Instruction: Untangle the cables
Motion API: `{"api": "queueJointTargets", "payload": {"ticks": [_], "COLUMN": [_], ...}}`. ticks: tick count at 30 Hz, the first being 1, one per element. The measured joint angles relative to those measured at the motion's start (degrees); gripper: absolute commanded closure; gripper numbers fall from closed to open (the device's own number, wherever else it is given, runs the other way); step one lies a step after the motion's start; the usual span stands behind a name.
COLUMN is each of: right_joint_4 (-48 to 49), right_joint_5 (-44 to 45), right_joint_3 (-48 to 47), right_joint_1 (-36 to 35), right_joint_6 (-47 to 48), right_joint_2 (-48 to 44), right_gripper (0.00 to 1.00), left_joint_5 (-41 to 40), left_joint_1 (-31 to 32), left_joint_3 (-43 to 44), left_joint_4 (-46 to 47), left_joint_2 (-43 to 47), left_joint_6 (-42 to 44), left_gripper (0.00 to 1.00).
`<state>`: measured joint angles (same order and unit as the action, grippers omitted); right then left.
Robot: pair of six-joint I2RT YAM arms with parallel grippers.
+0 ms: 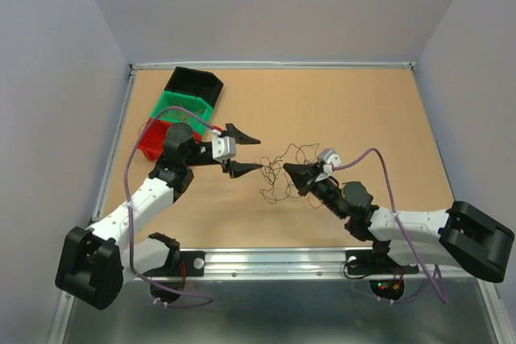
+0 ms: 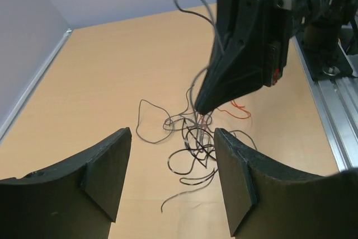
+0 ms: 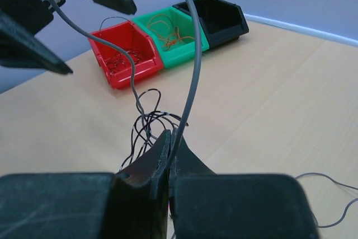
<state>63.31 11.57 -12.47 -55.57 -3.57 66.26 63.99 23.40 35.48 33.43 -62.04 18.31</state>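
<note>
Table (image 1: 363,110) holds cables (image 1: 276,189), red bin (image 1: 151,142), green bin (image 1: 184,108), black bin (image 1: 195,82).

Tangle: thin curly wire cables (image 1: 280,176) on tan wooden table (image 1: 363,102).
Left gripper (image 1: 260,153): just left of tangle.
Right gripper (image 1: 288,169): at tangle's right edge, a strand between its fingers.
Bins: red plastic bin (image 1: 151,141), green plastic bin (image 1: 184,108), black plastic bin (image 1: 196,82), a touching row well left of tangle, running rearward.
Bin contents: loose wires (image 3: 120,60) in red and green.

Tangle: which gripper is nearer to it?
Right. The right gripper is shut on a strand of the tangle, right at its edge. The left gripper is open just left of it, holding nothing.
</note>
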Motion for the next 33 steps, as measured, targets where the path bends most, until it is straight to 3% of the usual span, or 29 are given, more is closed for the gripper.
{"api": "queueJointTargets", "payload": {"ticks": [4, 6, 14, 17, 18, 21, 22, 24, 29, 30, 31, 33], "right_joint_4": [-2.3, -3.3, -5.0, -5.5, -5.8, -6.3, -6.3, -6.3, -6.3, -6.4, -6.4, -6.6], "right_joint_5": [0.8, 0.9, 0.9, 0.9, 0.9, 0.9, 0.9, 0.9, 0.9, 1.0, 1.1, 1.3], "right_joint_3": [0.0, 0.0, 0.0, 0.0, 0.0, 0.2, 0.3, 0.3, 0.5, 0.7, 1.3, 2.1], "right_joint_1": [0.0, 0.0, 0.0, 0.0, 0.0, 0.0, 0.0, 0.0, 0.0, 0.0, 0.0, 0.0], "right_joint_6": [-1.2, -1.5, -1.9, -1.9, -1.9, -1.9, -1.9, -1.9, -1.9, -2.0, -2.0, -2.1], "right_joint_2": [-3.1, -4.9, -6.7, -6.8, -6.9, -7.8, -8.2, -8.6, -9.7, -10.0, -10.6, -11.3], "right_gripper": [1.0, 0.99, 1.0, 0.99, 1.0, 0.99, 0.99, 0.99, 0.99, 0.99, 0.99, 0.99], "left_joint_5": [-4.1, -5.8, -8.7, -8.8, -8.7, -8.5, -8.3, -7.9, -7.2, -7.2, -7.2, -7.1], "left_joint_1": [3.9, 5.0, 5.0, 5.0, 5.0, 5.1, 5.2, 5.3, 5.5, 5.5, 5.5, 5.5], "left_joint_3": [-1.0, -0.9, 4.8, 5.7, 5.8, 6.5, 6.9, 8.0, 9.2, 9.3, 9.3, 9.6], "left_joint_4": [-2.1, -2.8, -11.0, -13.1, -13.6, -15.1, -15.8, -17.3, -20.5, -20.9, -21.1, -21.8], "left_joint_2": [0.4, -0.9, -10.9, -11.7, -11.8, -12.0, -12.2, -12.8, -13.3, -13.3, -13.3, -13.4], "left_joint_6": [5.1, 6.1, 9.2, 10.3, 10.4, 11.4, 12.0, 13.2, 15.5, 15.8, 15.9, 16.2], "left_gripper": [0.26, 0.18, 0.19, 0.35, 0.52, 0.7, 0.84, 1.0, 1.0, 0.63, 0.52, 0.39]}}
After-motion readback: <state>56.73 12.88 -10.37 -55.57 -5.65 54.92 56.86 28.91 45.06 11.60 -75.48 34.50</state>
